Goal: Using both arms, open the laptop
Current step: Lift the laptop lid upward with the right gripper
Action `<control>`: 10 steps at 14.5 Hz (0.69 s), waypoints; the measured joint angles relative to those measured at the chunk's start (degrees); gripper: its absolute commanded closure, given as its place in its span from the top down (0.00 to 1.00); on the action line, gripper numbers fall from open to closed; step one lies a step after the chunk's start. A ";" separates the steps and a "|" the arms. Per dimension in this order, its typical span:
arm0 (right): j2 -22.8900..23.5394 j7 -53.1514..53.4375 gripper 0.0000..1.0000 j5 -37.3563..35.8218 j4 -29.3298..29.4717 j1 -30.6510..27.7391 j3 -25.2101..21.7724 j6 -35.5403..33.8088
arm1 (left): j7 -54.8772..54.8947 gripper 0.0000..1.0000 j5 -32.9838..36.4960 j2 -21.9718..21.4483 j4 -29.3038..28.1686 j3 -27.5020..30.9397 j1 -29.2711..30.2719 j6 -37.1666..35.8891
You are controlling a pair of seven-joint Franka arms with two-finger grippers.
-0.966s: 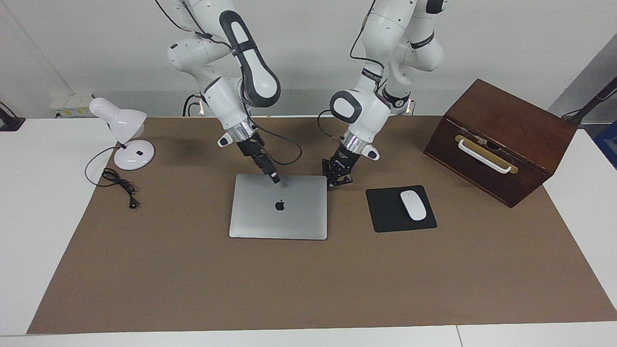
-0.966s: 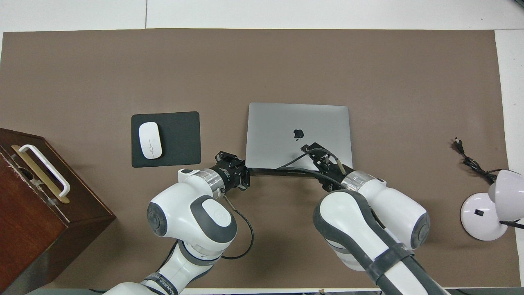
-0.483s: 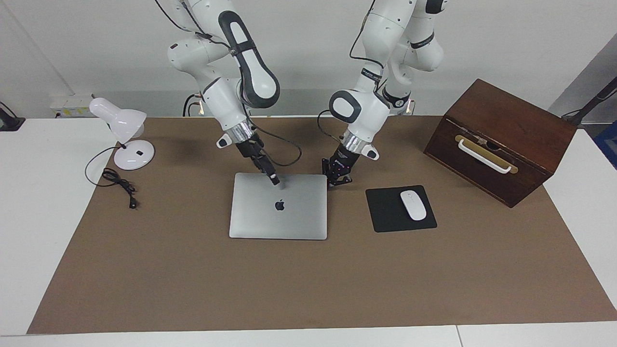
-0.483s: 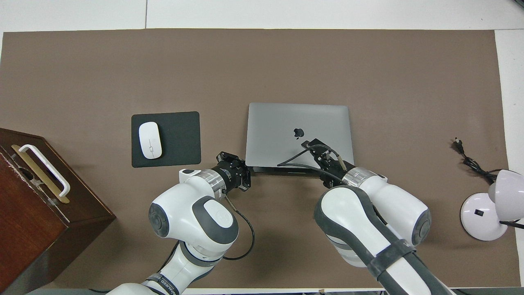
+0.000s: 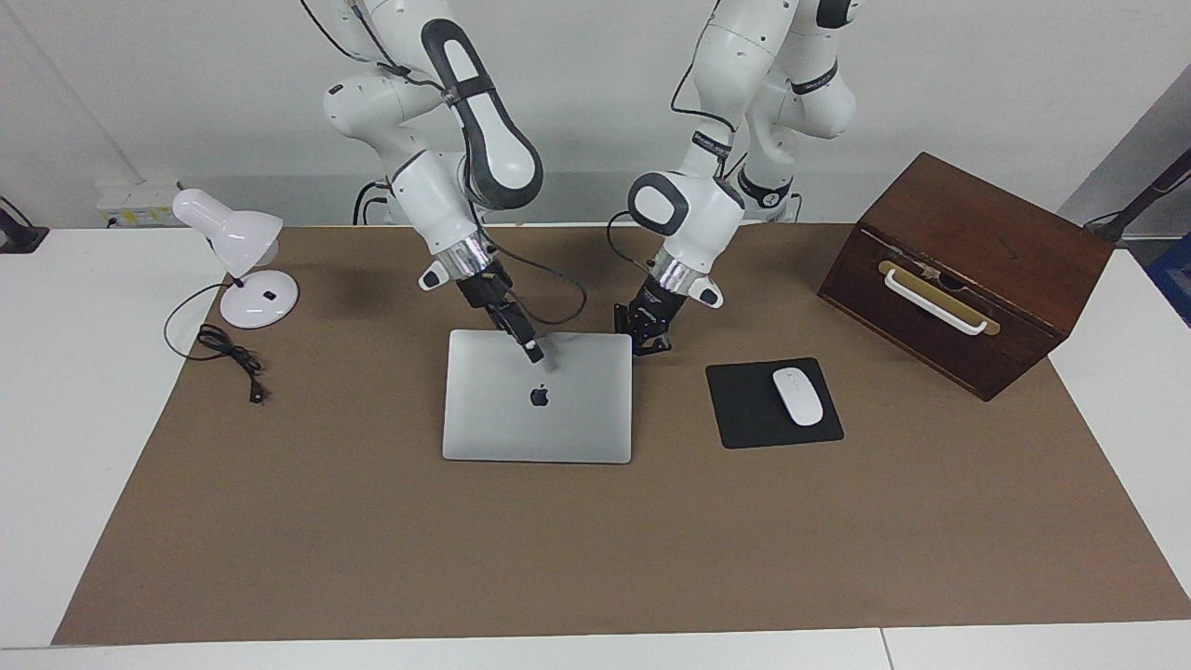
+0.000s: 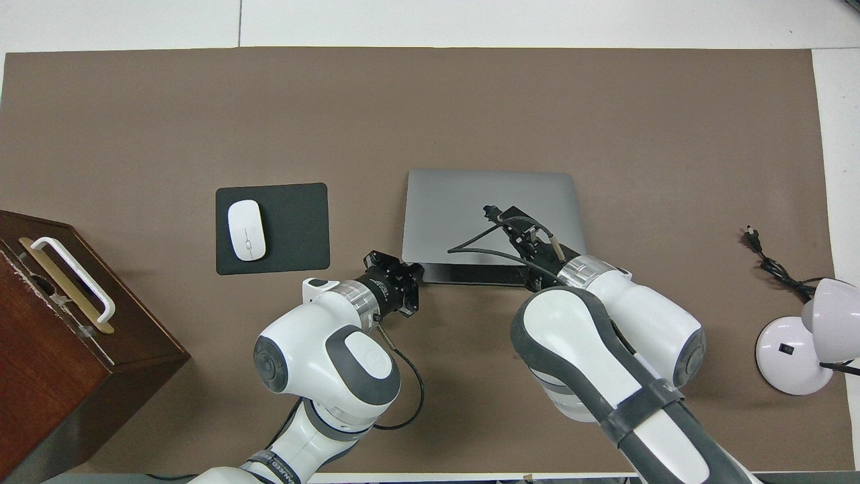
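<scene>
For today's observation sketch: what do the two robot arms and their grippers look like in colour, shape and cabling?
Both arms, the left arm and the right arm, are white, rounded and jointed, with dark grey joint panels, silver wrist rings and loose black cables. The left gripper and right gripper are small and black.

A white mouse [image 5: 797,396] is lying on a black mouse pad [image 5: 744,409] beside the left gripper [image 5: 649,344]; a desk lamp [image 5: 238,261] is standing well apart from the right gripper [image 5: 532,352].

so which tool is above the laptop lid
The right tool, held above the laptop lid near the logo; the left tool sits off its corner instead.
</scene>
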 measured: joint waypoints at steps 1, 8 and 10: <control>0.17 -0.03 1.00 -0.01 0.96 0.01 0.00 0.00 | 0.18 0.00 0.00 0.01 0.00 0.00 -0.01 0.02; 1.41 -1.77 1.00 -2.96 8.22 -0.35 -2.53 -0.06 | 1.69 0.00 0.00 0.04 0.02 0.00 -0.02 0.03; 2.16 -2.17 1.00 -3.56 10.14 -0.65 -3.17 -0.08 | 2.25 0.00 0.00 0.04 0.02 0.00 -0.02 0.03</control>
